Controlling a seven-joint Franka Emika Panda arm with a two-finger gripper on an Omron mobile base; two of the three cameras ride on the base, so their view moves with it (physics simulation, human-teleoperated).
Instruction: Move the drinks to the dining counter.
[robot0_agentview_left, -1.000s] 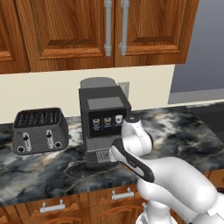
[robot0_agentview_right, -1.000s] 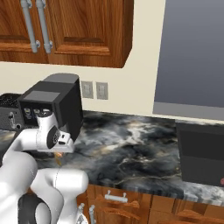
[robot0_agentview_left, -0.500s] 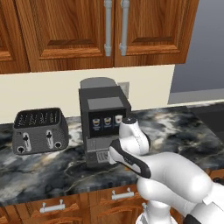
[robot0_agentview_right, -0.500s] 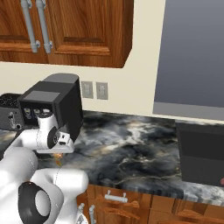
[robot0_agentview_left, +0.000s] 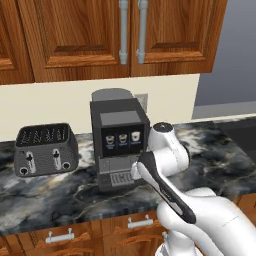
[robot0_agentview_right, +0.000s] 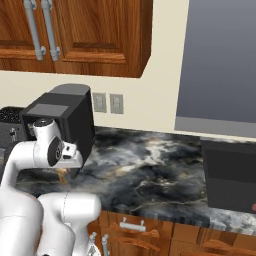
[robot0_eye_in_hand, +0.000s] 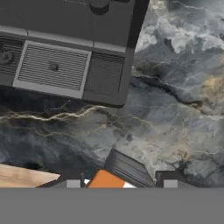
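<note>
Down at the bottom edge of the hand view, the claw (robot0_eye_in_hand: 122, 183) is closed on the orange-yellow drink carton (robot0_eye_in_hand: 106, 180), of which just an orange corner shows between the finger tips. From the right base, the carton is a small orange speck under the wrist, above the marbled counter (robot0_agentview_right: 150, 175), beside the black coffee machine (robot0_agentview_left: 120, 140); the arm hides the rest.

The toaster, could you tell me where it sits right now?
In the left base view the toaster stands at the left on the marbled counter, beside the black coffee machine, against the wall.
</note>
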